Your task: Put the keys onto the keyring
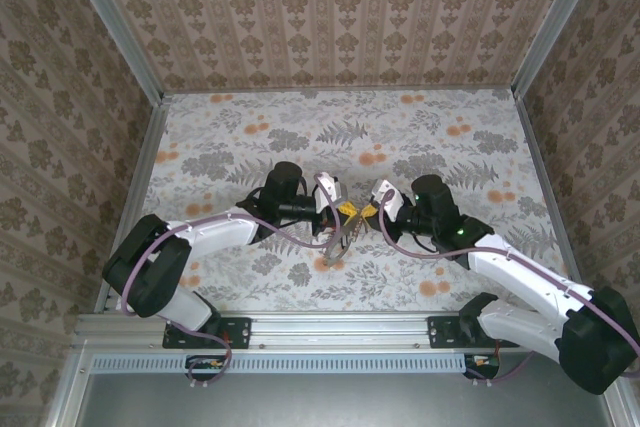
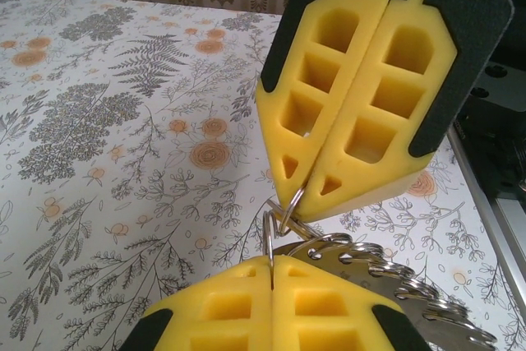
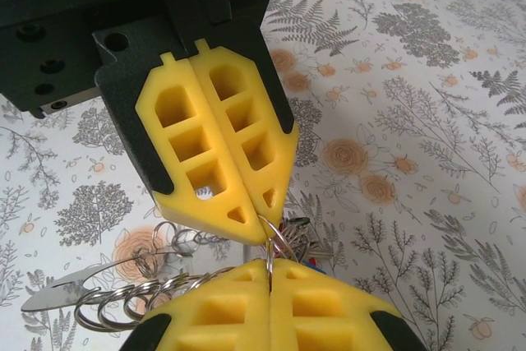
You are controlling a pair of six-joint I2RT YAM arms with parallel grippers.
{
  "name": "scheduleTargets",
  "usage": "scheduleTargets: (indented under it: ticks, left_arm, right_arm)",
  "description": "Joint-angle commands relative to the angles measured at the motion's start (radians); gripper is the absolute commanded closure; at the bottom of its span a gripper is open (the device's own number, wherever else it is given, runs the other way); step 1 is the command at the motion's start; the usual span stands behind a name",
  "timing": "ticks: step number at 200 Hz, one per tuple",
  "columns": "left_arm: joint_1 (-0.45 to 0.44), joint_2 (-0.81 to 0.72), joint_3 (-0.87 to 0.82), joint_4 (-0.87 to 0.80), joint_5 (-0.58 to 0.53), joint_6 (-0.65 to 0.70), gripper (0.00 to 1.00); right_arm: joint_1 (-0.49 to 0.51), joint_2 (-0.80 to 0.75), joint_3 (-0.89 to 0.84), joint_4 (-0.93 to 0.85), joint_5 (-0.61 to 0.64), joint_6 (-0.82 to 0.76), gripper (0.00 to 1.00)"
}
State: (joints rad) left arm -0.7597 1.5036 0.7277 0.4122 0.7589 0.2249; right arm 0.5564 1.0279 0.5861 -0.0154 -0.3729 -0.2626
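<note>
My two grippers meet tip to tip above the table's middle. The left gripper (image 2: 272, 262) (image 1: 340, 209) has its yellow pads shut on a thin metal ring, the keyring (image 2: 270, 234). Facing it, the right gripper (image 3: 269, 267) (image 2: 305, 196) (image 1: 368, 209) is shut on a second thin ring (image 3: 278, 240) linked with the first. Small keys (image 3: 319, 246) with bits of red and blue at their heads hang bunched behind the rings. A chain of several rings (image 2: 411, 285) and a flat metal tag (image 3: 57, 293) trail from the cluster, hanging low (image 1: 334, 247) in the top view.
The floral tabletop (image 1: 420, 137) is walled on three sides by patterned panels (image 1: 330, 17). An aluminium rail (image 1: 330, 327) with both arm bases runs along the near edge.
</note>
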Motion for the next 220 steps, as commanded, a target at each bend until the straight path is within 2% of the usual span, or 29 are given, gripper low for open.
scheduleTargets:
  ticks: [1,50,117,159,186,220]
  left_arm:
    - [-0.010,-0.011,0.025,0.009,0.023,-0.002,1.00]
    - [-0.015,-0.008,0.032,0.008,0.023,-0.001,1.00]
    - [-0.016,-0.004,0.035,0.000,0.015,0.006,1.00]
    - [-0.018,-0.011,0.028,0.029,0.023,0.010,1.00]
    - [-0.020,-0.005,0.026,0.036,0.023,0.014,1.00]
    - [-0.020,0.001,0.020,0.055,0.012,0.013,1.00]
  right_arm:
    - [0.015,0.002,0.028,0.025,0.070,-0.017,1.00]
    - [0.047,0.023,0.053,-0.001,0.142,-0.028,1.00]
    - [0.053,0.005,0.036,0.044,0.154,0.018,1.00]
    - [0.053,0.029,0.092,-0.083,0.317,0.081,0.98]
    - [0.054,0.024,0.085,-0.080,0.307,0.115,0.97]
    - [0.053,0.027,0.073,-0.095,0.303,0.137,0.89]
